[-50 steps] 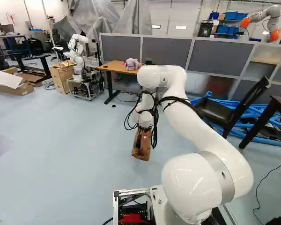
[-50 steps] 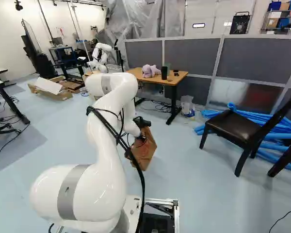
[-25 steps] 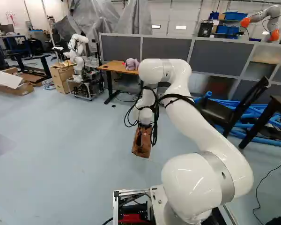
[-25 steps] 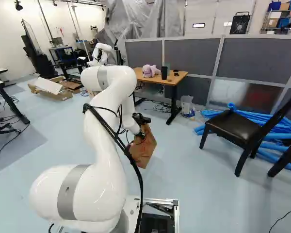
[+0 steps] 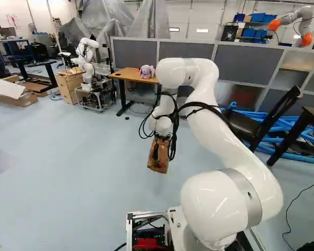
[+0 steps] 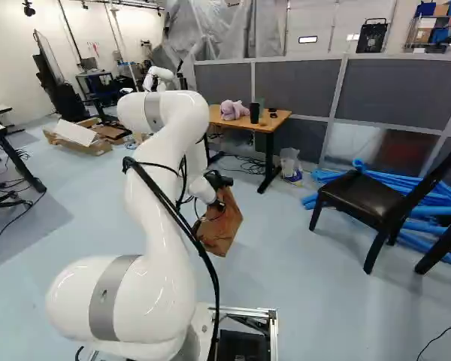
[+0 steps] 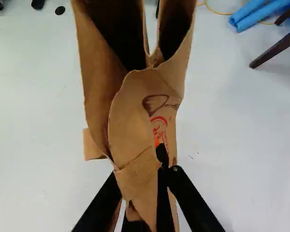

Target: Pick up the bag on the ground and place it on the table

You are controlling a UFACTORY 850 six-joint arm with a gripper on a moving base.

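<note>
A: Bag's whereabouts?

B: Brown paper bag [image 6: 221, 226], slung under the arm [image 5: 209, 120], tilted in the right base view. Floor [image 5: 83, 162] shows below it; I read it as off the ground.

A: State of the gripper [image 7: 157, 153]?

B: Closed on the bag, paper pinched near its folded rim. Mouth gapes ahead of the fingers in the wrist view. One fingertip is hidden by paper, so depth of bite unclear.

A: So, tally. Done?

B: Grasp, and by my judgement the lift. Roughly the first half.

A: Left?

B: Carrying and placing. Table [image 5: 126, 75] stands well apart, beyond the bag. Bag hangs lower than the tabletop, I judge, so more height is needed, then reach, probably a drive of the base too.

A: Landing spot?

B: Shared. Plush toy [image 6: 231, 110] and dark cup [image 6: 254, 113] sit up there. Bag would need setting down beside them, then letting go.

A: Risk?

B: Thin paper; might tear or swing against the table's edge.
</note>
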